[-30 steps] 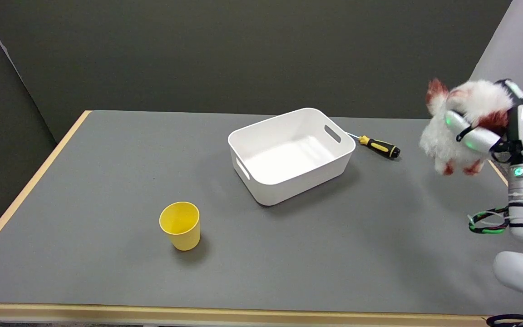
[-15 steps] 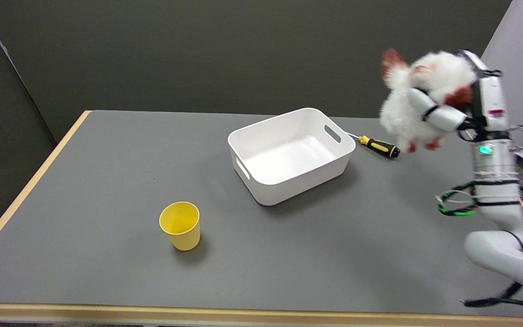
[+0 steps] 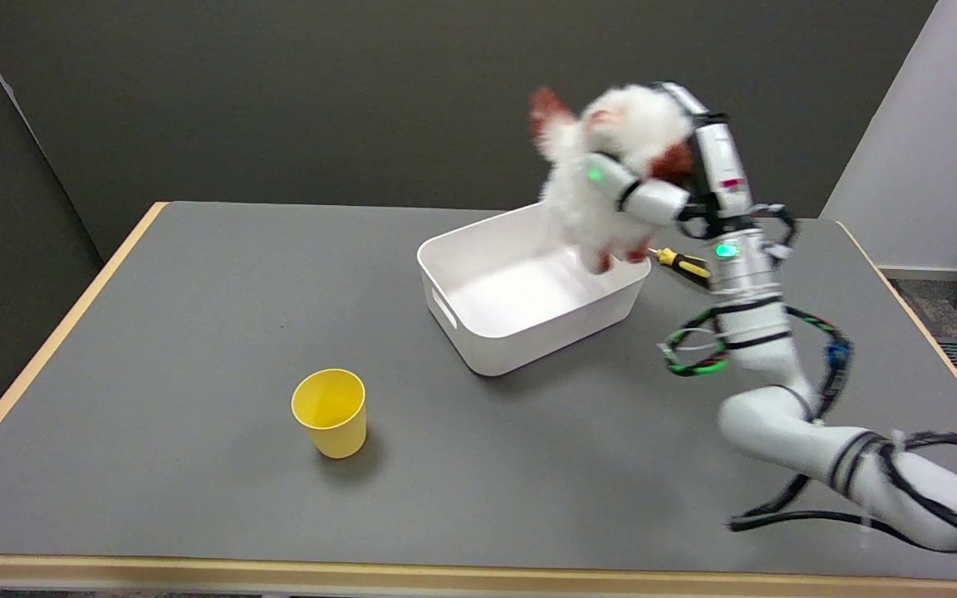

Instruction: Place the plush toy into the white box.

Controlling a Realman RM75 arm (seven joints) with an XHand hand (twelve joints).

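1. The right hand (image 3: 678, 187) holds the plush toy (image 3: 603, 178), fingers (image 3: 624, 187) wrapped around it.
2. The toy hangs above the white box's (image 3: 528, 332) far right corner on the bench (image 3: 196, 332).

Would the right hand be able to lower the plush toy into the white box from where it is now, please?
Probably yes: the right hand holds the plush toy above the far right corner of the white box, which is open-topped with nothing inside.

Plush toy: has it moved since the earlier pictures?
Yes. Held in the right hand, the plush toy has travelled left, from beyond the screwdriver to above the white box's right end.
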